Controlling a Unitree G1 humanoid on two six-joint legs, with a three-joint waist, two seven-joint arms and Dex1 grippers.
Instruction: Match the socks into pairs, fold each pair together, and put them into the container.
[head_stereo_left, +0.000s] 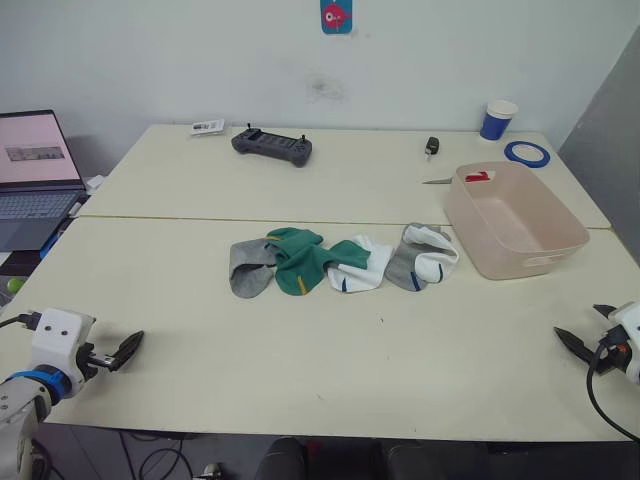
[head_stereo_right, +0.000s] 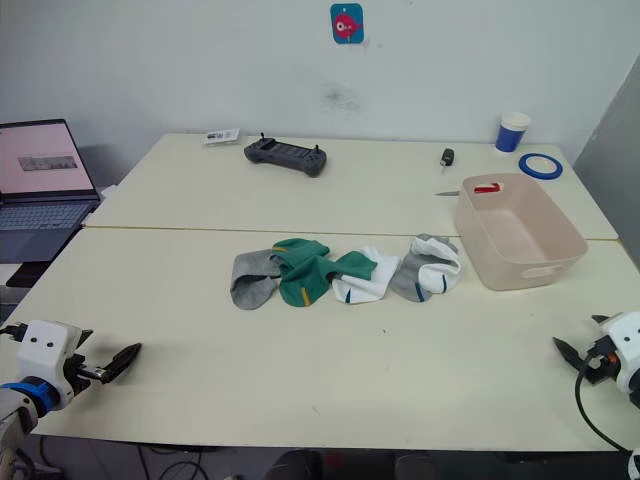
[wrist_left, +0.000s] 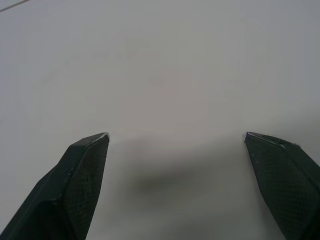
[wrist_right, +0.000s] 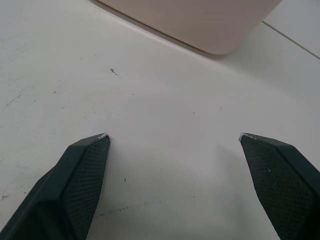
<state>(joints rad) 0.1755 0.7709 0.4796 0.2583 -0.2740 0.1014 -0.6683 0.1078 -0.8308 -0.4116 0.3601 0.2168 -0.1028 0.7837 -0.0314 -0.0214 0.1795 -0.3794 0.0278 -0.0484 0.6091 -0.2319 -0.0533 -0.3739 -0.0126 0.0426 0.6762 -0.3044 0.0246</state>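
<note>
The left pincer (head_stereo_left: 128, 348) sits at the lower left of the head view with its two fingers spread and nothing between them, and the right pincer (head_stereo_left: 580, 340) at the lower right edge is likewise spread and empty. Both hover low over the near edge of the table (head_stereo_left: 330, 390), well apart from the socks (head_stereo_left: 340, 260), which lie in an overlapping row at the middle of the frame: a grey one (head_stereo_left: 248, 268) at the left end, green ones (head_stereo_left: 300, 257) next, then a white one (head_stereo_left: 362, 266), and a grey and white one bunched at the right end (head_stereo_left: 424, 256). The container (head_stereo_left: 515, 222) stands just right of that row; it seems to hold no socks, though a small red thing (head_stereo_left: 478, 177) lies at its far end.

Judging by this, the task is at its start, with no pair matched or folded. The next move likely calls for reaching forward to the row and pulling two socks of one colour free of the overlap.

The right wrist view shows the container's lower wall (wrist_right: 200, 22) close ahead of that pincer's fingers, while the left wrist view has bare tabletop between its fingers
</note>
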